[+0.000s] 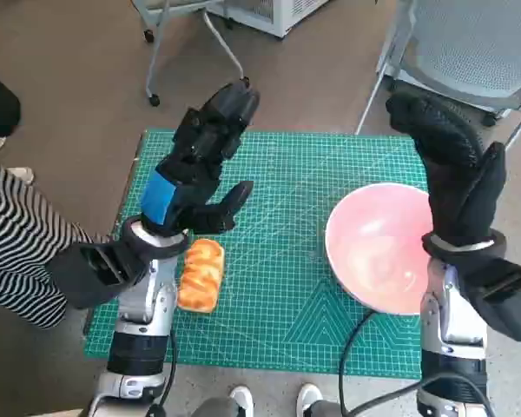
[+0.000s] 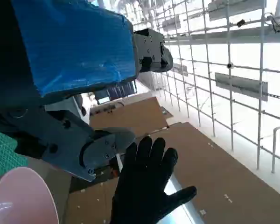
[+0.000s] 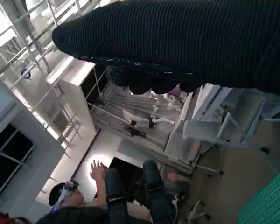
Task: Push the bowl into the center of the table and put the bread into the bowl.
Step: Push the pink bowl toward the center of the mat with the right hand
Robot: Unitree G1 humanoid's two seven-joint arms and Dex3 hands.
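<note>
Bread [image 1: 200, 275] lies on the green cutting mat [image 1: 278, 261] in the lower left part of the head view, a golden loaf just beside the left forearm and below the left hand [image 1: 200, 165]. That hand is raised above the mat, with its blue-taped back turned to the camera and its black fingers [image 1: 234, 104] reaching toward the upper middle of the frame; the fingers are spread and nothing is between them. It does not touch the bread.

On the right side of the same view stands the pink bowl [image 1: 378, 248], near the right edge of the mat and well apart from the bread. The right hand [image 1: 451, 165], in its black knitted glove, is lifted over the far right rim of the bowl with the fingers stretched out and apart, holding nothing; it does not touch the rim.

In the left wrist view the gloved hand shows again at the lower middle, with its fingers fanned, and a part of the bowl is in the lower left corner.

At the left edge of the head view sits a person in a striped sleeve [image 1: 17, 243]. A chair [image 1: 469, 52] stands at the upper right.
</note>
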